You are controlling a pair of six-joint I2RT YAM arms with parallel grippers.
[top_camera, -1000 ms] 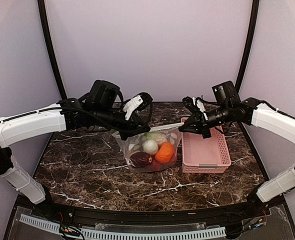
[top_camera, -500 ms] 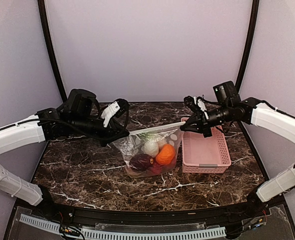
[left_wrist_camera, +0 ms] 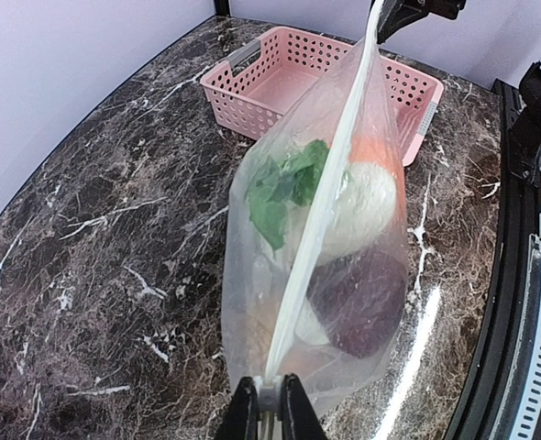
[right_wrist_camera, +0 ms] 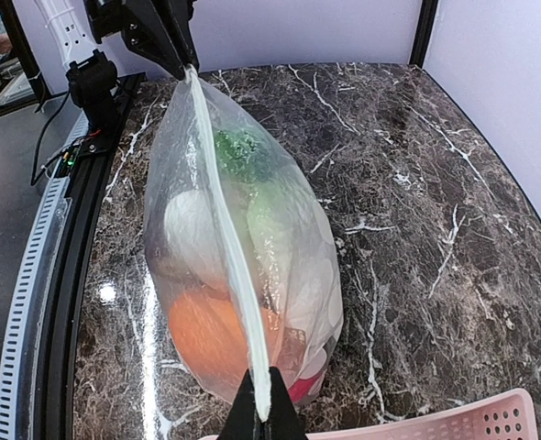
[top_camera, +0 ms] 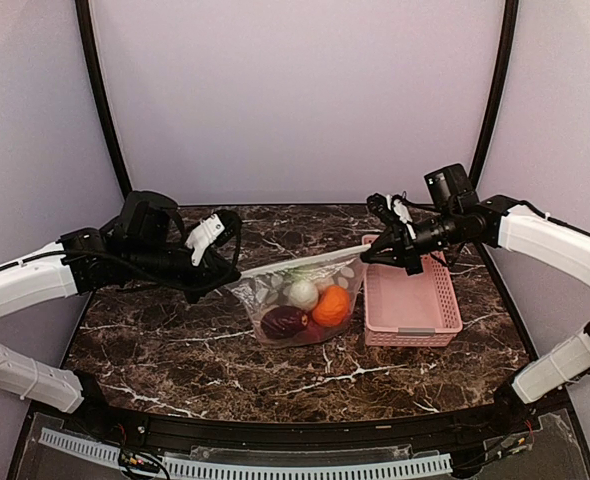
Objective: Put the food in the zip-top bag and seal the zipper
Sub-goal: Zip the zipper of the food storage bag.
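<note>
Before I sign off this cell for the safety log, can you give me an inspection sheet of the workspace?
Surface: dark marble table, no spills seen.
Job's things: zip-top bag stretched between both arms, its bottom on the table; orange piece, maroon piece and white piece inside; zipper pulled into one straight strip.
Clutter: pink basket right of the bag, nothing seen in it.
Grippers: left fingers shut on one end of the zipper; right fingers shut on the other end.
Cables: black cable loop at the left wrist, black cable bundle at the right wrist.
Surroundings: lilac walls, black frame posts; white slotted strip along the front edge.
</note>
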